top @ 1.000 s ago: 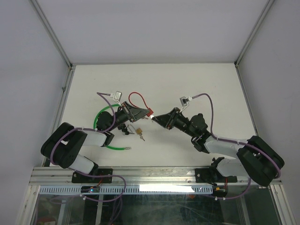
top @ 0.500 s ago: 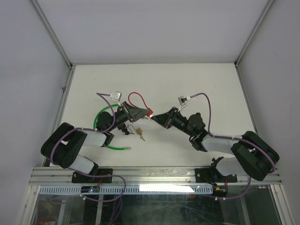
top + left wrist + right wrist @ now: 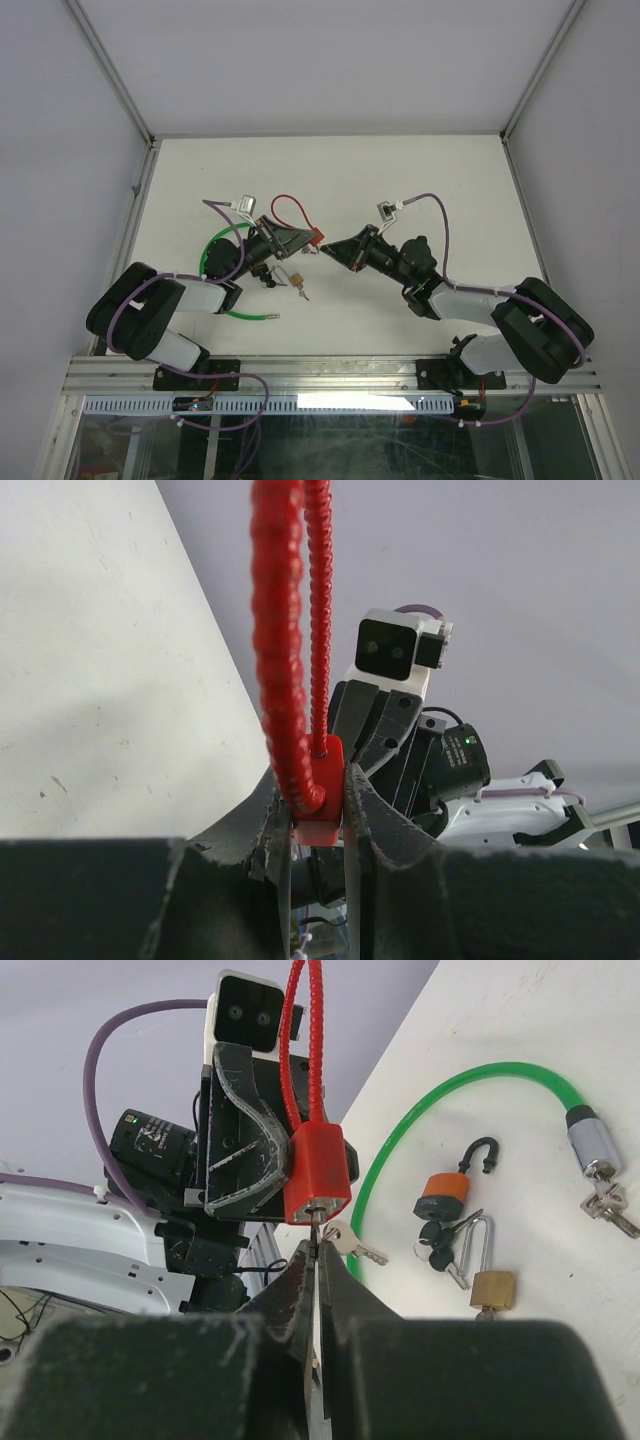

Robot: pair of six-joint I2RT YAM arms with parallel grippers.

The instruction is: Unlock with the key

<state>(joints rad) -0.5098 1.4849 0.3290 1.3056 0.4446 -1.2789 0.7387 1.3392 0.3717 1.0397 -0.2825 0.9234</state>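
On the left of the white desk [image 3: 420, 180], a green cable lock [image 3: 440, 1110] lies in a curve with its silver barrel and a bunch of keys at one end. Just beside it lie an orange padlock [image 3: 442, 1192] with its shackle swung open and a brass padlock [image 3: 492, 1288], both near the left arm.

The left pincer [image 3: 318, 825] is clenched on the body of the red cable lock [image 3: 320, 800] and holds it off the desk, its ribbed red loop rising above the fingers. The keyhole end faces the right arm.

The right pincer [image 3: 315, 1260] is pressed tight on a thin key [image 3: 315, 1232], whose tip meets the keyhole. It seems to have entered, but the view is too cramped to tell how far. A spare silver key [image 3: 345, 1240] hangs just beside it.
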